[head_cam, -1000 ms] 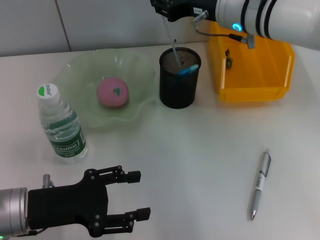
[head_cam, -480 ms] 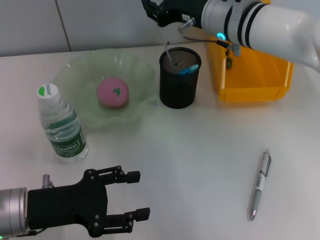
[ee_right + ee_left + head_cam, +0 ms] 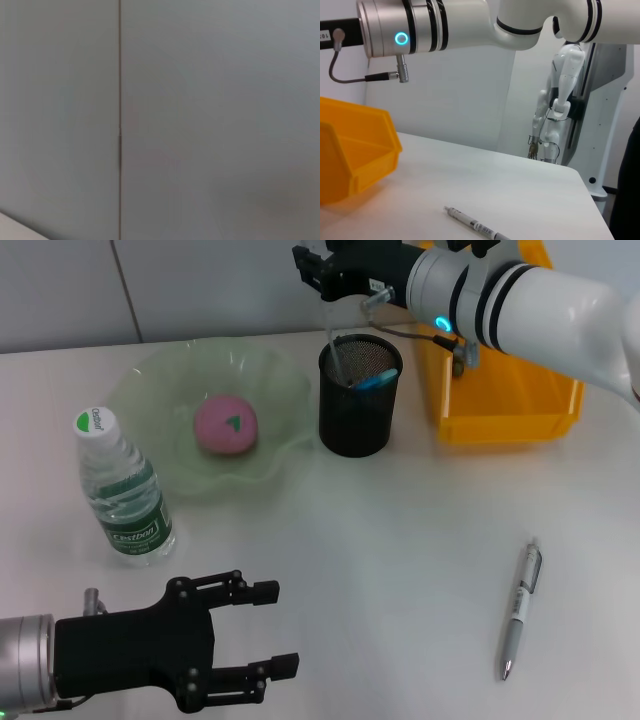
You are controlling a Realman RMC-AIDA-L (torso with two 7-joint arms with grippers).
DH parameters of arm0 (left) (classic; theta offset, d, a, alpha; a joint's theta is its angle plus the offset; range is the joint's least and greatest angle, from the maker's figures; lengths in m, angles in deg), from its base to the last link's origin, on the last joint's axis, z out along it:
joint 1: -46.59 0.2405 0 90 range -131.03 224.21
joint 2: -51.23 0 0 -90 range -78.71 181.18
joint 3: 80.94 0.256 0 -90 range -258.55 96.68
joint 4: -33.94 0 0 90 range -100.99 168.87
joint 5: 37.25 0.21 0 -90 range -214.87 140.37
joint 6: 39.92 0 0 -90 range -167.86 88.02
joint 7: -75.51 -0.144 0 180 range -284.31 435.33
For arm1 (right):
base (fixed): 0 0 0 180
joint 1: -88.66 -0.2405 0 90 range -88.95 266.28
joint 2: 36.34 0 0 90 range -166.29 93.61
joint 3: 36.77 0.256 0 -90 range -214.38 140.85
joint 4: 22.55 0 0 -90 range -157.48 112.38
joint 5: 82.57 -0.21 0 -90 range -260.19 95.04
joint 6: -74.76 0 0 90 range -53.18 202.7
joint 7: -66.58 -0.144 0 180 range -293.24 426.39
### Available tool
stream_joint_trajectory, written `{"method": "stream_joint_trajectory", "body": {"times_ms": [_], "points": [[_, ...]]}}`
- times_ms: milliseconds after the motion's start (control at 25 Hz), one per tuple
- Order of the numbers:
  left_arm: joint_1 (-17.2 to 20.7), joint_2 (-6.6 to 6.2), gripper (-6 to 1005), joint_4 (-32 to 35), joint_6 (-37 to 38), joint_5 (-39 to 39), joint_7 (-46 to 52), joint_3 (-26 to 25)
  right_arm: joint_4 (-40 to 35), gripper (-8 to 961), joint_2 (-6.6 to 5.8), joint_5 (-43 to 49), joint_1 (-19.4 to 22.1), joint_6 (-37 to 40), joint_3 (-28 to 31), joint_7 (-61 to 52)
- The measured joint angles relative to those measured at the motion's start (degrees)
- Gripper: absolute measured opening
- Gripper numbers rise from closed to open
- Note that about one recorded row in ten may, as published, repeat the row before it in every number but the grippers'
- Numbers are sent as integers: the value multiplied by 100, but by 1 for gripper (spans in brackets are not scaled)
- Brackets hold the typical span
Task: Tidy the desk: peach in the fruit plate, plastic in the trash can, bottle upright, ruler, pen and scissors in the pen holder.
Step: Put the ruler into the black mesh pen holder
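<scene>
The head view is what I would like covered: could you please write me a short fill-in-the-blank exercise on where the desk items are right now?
1. The pink peach lies in the green fruit ____.
2. The water bottle stands ____ on the desk.
3. The pen lies on the ____, outside the black pen holder.
4. The right gripper is above the pen holder; the left gripper, near the front edge, has its fingers ____.

Missing words: plate; upright; desk; open

Robot lab: second robot [image 3: 559, 107], white table [image 3: 485, 190].
</scene>
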Motion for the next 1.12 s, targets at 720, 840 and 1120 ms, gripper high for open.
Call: {"method": "stream_joint_trajectory", "body": {"times_ms": [720,840,1120], "points": [[-8,-9,758,-44,6,0,-24,-72,28,397,-2,-42,27,-12,-13,12],[-9,-14,758,-44,5,1,-24,-93,-11,398,-8,-42,69,25,-13,23],[-9,-19,758,-46,16,2,-77,-144,-207,470,-9,-42,237,60,-51,27]]}}
